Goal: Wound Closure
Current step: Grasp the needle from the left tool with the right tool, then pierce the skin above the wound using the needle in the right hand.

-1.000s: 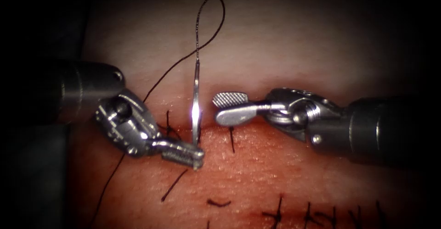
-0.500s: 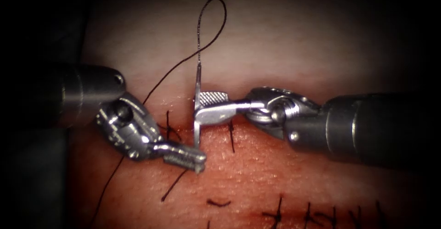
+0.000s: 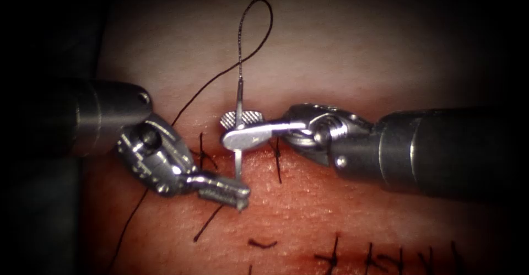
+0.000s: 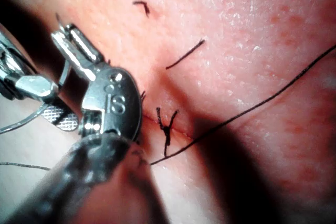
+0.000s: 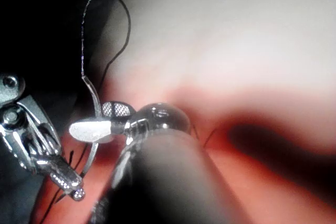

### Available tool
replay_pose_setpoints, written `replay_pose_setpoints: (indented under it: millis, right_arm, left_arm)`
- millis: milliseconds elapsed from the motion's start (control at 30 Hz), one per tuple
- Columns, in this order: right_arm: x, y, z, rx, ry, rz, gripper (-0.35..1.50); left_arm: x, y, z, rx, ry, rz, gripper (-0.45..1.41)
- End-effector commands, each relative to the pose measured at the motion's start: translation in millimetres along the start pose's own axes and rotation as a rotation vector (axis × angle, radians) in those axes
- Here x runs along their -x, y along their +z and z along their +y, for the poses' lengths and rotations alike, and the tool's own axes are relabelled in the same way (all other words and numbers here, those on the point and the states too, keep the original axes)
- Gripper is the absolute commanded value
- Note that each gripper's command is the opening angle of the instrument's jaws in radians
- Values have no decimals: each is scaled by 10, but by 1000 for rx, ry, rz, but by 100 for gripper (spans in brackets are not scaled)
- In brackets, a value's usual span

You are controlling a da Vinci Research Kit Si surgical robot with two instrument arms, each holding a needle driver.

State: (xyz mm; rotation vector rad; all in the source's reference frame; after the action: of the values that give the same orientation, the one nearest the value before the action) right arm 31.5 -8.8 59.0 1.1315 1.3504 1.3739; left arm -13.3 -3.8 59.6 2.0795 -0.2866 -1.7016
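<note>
Several dark stitches [image 3: 330, 255] already cross the red tissue's cut [image 3: 386, 198]; more remains. My left hand [image 3: 234, 189] clenches the curved steel needle [image 3: 238, 143] near its tip, upright and free above the cut, black thread [image 3: 253, 27] trailing; my right hand [image 3: 239, 129] straddles it mid-curve, unclenched.

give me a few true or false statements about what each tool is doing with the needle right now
1. The left end effector grips the needle near its lower end. True.
2. The right end effector is well clear of the needle. False: its open jaws straddle the needle's upper part.
3. The thread loops above the needle. True.
4. The needle lies flat on the tissue. False: it stands upright, held above the tissue.
5. Finished stitches lie below the right tool. True.
</note>
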Motion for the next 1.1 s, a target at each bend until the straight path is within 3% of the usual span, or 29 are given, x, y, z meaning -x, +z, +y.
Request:
replay_pose_setpoints:
  millis: [33, 200, 233, 267, 300, 333, 433, 667, 733, 800, 933, 1000, 1100]
  right_arm:
    - [0, 8, 3, -2, 0, 1, 106]
    - [-1, 11, 4, 0, 0, 4, 100]
    - [-1, 12, 4, -4, -1, 5, 88]
    - [-1, 11, 4, 5, 0, 8, 71]
    - [-1, 11, 4, 20, 0, 10, 32]
    - [-1, 10, 5, 52, 6, 17, -35]
    - [-9, 9, 12, 105, 36, 51, -35]
    - [-14, 4, 12, 101, 45, 82, -35]
    - [-16, 1, 11, 99, 47, 82, -35]
    - [-18, -3, 10, 94, 49, 83, -35]
    - [-28, -22, 12, 76, -4, 96, -35]
    - [-33, -31, 14, 72, -62, 97, -35]
    - [-46, -55, 23, 96, -166, 126, -35]
  left_arm:
    - [7, 4, 0, 0, 2, 0, -45]
    - [7, 5, 0, 0, 2, -3, -45]
    - [7, 5, 0, 0, 2, -3, -45]
    - [7, 5, 0, 0, 2, -3, -45]
    - [7, 5, 0, 0, 2, -3, -45]
    - [7, 5, 0, 0, 2, -3, -45]
    - [6, 6, 1, 0, 4, -3, -45]
    - [5, 7, 3, 3, -19, -4, -45]
    - [5, 6, 2, 2, -120, -1, 37]
    - [6, 5, -1, -1, -264, 4, 79]
    - [7, 2, -6, -8, -317, -11, 96]
    - [8, 2, -8, -32, -354, -39, 113]
    - [9, 3, -8, -56, -390, -80, 116]
